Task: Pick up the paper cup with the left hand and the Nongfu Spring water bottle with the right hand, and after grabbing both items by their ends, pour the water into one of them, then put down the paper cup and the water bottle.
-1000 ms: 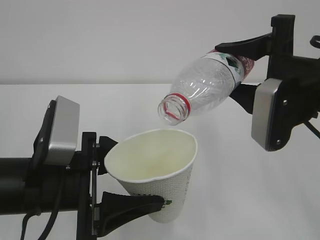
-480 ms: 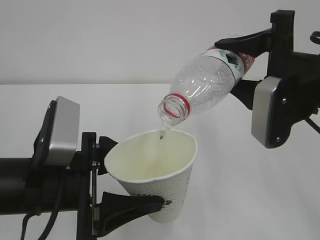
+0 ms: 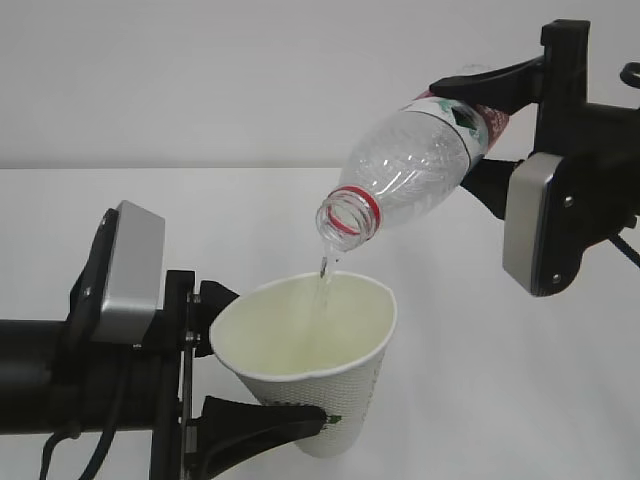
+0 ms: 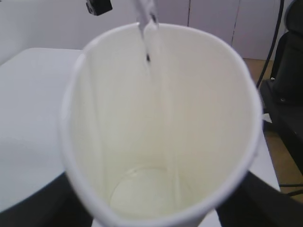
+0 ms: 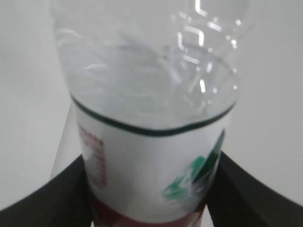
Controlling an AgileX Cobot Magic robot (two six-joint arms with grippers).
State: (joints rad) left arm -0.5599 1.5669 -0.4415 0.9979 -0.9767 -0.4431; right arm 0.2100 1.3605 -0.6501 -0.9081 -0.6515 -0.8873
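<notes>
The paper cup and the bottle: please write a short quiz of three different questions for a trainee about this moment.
1. True or false: the Nongfu Spring water bottle is tilted with its open mouth lower than its base.
2. Where does the water fall? A) onto the table B) into the paper cup C) onto the left hand
3. Which part of the bottle does the right hand hold?

Key
1. True; the mouth points down toward the cup.
2. B; a thin stream enters the cup, and the left wrist view shows water gathering at its bottom.
3. The labelled base end, with one finger on each side of the label.
</notes>
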